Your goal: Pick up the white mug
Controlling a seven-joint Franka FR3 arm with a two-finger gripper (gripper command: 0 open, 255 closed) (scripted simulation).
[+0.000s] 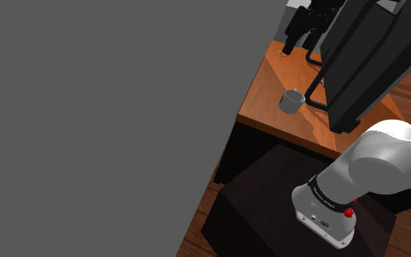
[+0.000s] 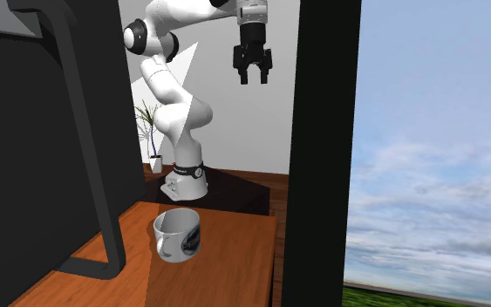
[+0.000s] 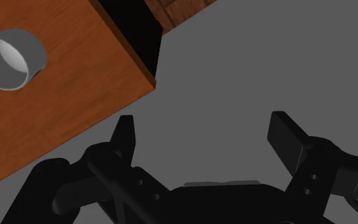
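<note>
1. Gripper: you have the gripper [image 2: 254, 77] high above the wooden table [image 2: 235, 262]. Its two fingers [image 3: 125, 135] stand well apart and hold nothing; in the wrist view, a plain grey surface lies between them.

2. Task item: the mug [image 2: 180, 234] stands upright on the table, mouth up. It reads white with a dark marking on its side in the second exterior view, and grey in the shoulder view [image 1: 293, 101]. In the wrist view the mug [image 3: 9, 60] sits well off to one side of the fingers, not between them and not touched.

3. Surroundings: a large black object [image 1: 357, 58] rests on the table, and its curved black bar [image 2: 104, 209] comes down near the mug. The arm's base sits on the dark stand [image 2: 235, 187] beyond the table. A potted plant [image 2: 152, 131] stands behind the arm.
</note>
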